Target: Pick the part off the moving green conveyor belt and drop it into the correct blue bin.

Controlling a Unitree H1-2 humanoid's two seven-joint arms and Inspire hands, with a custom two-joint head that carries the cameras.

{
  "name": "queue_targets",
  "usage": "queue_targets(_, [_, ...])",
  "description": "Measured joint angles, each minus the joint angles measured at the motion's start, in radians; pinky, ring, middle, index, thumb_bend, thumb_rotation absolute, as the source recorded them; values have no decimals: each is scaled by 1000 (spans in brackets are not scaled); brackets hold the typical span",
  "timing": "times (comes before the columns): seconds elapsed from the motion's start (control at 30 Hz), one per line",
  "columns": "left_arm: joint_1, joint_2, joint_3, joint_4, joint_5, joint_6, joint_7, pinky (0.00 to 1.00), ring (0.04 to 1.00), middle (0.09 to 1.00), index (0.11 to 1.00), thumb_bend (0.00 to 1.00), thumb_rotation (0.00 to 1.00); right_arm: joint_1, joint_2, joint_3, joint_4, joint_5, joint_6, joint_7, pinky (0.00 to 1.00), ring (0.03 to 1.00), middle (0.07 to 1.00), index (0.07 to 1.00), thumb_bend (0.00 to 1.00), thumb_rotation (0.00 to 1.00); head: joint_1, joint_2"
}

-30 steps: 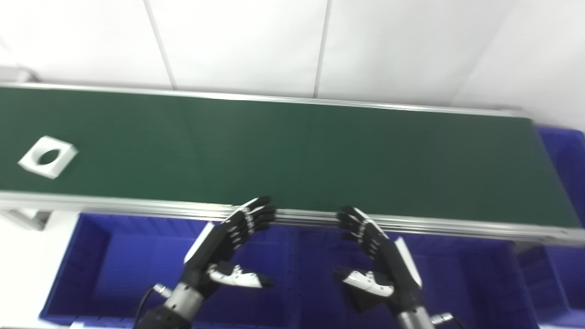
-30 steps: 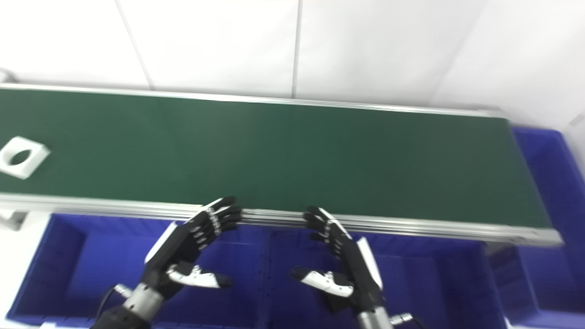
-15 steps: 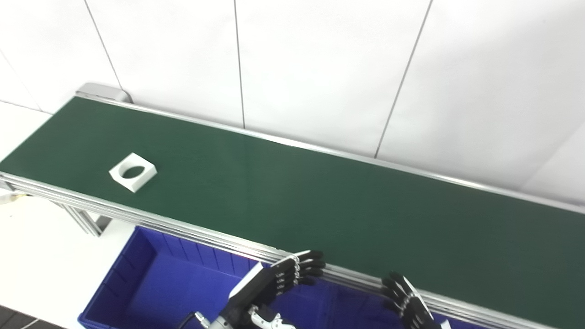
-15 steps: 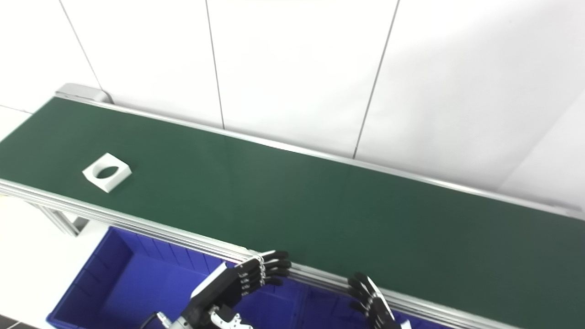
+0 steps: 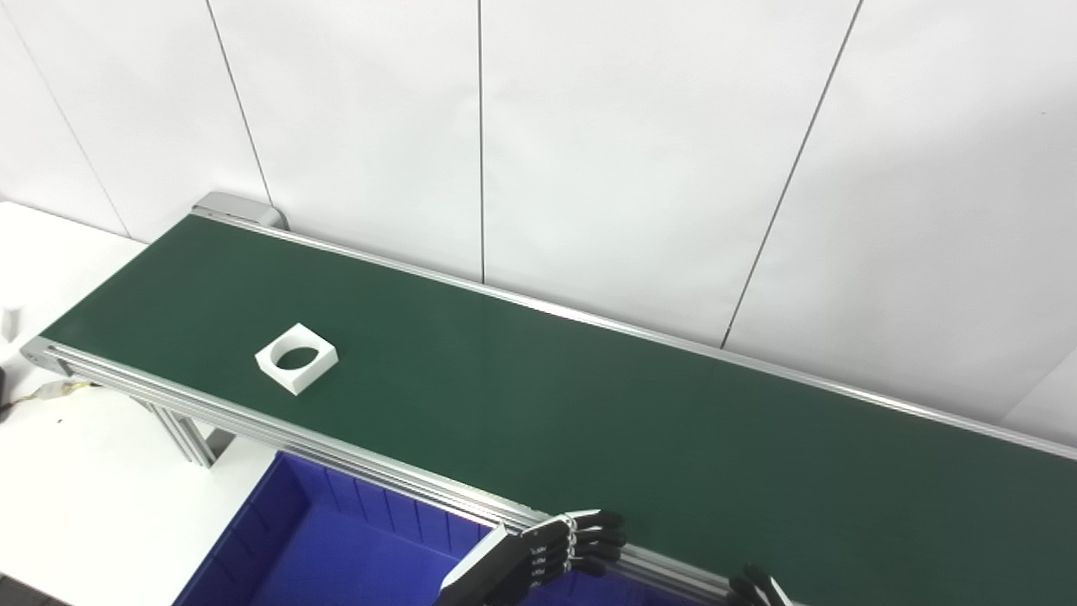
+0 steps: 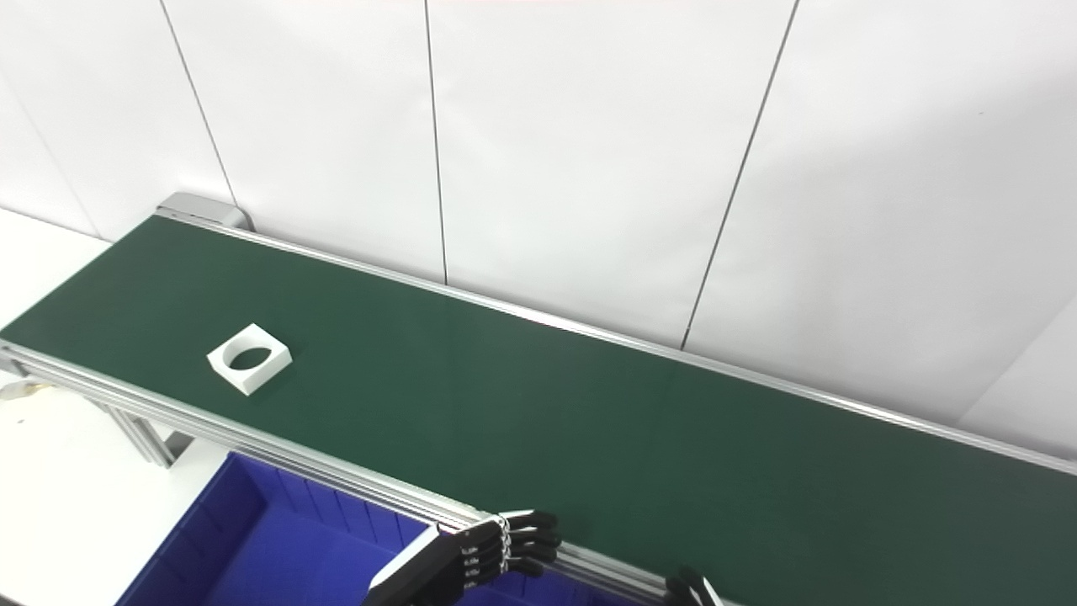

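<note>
1. The part [image 5: 296, 358], a white square block with a round hole, lies flat on the green belt [image 5: 589, 421], toward the belt's far-left end and close to its near edge.
2. The left hand [image 5: 538, 560] hovers at the bottom edge, over the belt's near rail [image 5: 379, 467], well to the right of the part and nearer the robot.
3. Its fingers [image 5: 589, 539] are stretched out side by side, pointing right along the rail and holding nothing; the thumb is cut off by the picture's edge.
4. Of the right hand [image 5: 757, 589], only dark fingertips poke up at the bottom edge, right of the left hand; whether it is spread or closed cannot be told.
5. A blue bin [image 5: 336, 547] sits below the rail, left of the left hand, and is partly cut off.
</note>
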Motion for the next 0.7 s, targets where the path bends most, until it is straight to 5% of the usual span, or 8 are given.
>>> queue_targets(0.43, [-35,61,61,-306,82,179,26,773,815,823,838,928,260,0,5,0,13,8,-14,10,855,885,896,933,801,440,18,2])
queue_targets(0.7, [-128,120,119,-436,207,277,34,759,819,861,873,860,177,-1,11,0,14,22,-14,14,862,892,903,939,787,439,20,3])
